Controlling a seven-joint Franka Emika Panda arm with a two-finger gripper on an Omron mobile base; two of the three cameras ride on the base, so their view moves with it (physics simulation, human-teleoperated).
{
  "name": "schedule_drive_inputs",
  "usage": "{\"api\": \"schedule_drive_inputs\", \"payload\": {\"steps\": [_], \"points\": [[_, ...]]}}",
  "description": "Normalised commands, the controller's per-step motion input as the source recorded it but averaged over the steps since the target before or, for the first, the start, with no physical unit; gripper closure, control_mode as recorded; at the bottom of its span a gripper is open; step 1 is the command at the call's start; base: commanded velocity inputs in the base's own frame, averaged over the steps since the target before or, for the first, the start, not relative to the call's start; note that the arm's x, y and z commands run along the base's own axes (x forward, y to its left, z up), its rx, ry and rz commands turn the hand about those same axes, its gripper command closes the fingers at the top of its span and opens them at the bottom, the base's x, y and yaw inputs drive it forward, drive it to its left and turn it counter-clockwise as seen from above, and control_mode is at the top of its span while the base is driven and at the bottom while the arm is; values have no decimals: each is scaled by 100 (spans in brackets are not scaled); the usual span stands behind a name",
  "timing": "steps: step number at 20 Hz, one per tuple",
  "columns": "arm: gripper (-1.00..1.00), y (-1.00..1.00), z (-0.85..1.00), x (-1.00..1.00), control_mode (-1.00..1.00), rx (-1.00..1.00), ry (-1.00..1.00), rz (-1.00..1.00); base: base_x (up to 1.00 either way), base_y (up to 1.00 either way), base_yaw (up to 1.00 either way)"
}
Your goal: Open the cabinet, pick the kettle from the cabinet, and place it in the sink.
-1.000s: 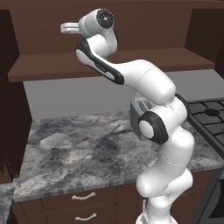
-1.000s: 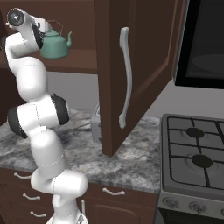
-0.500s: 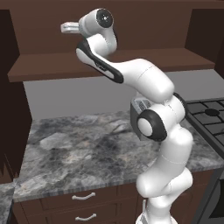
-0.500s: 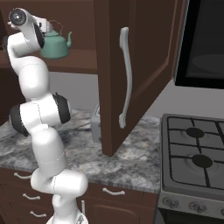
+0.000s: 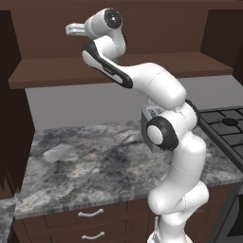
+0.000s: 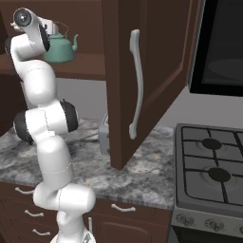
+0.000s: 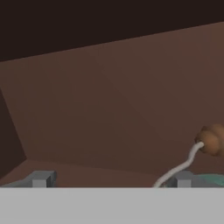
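The dark brown cabinet (image 6: 156,57) stands open, its door swung out with a long silver handle (image 6: 135,85). On the shelf inside sits the teal kettle (image 6: 59,47); its thin wire handle (image 7: 179,168) and brown knob (image 7: 212,140) show at the lower right of the hand view. My gripper (image 7: 112,179) is raised into the cabinet (image 5: 142,64) just left of the kettle, open, with nothing between its fingers. The wire handle runs close by the right fingertip (image 7: 183,178). From the left base view the gripper (image 5: 75,29) is up at shelf height. The sink is out of view.
A grey toaster (image 6: 104,137) stands on the marbled counter (image 5: 85,166) behind the open door. A gas stove (image 6: 213,166) lies to the right under a dark microwave (image 6: 223,47). Drawers with curved pulls (image 5: 90,213) run below the counter.
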Motion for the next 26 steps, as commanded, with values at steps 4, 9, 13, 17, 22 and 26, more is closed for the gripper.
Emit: {"api": "schedule_drive_inputs", "payload": {"steps": [4,9,13,17,22,26], "points": [[100,9,0,12,-100,0,5,0,0,0,0],[100,11,0,8,-100,0,2,0,0,0,0],[100,7,0,4,-100,0,0,0,0,0,0],[100,3,0,0,-100,0,0,0,0,0,0],[100,1,0,0,-100,0,0,0,0,0,0],[100,0,0,0,-100,0,0,0,0,0,0]]}}
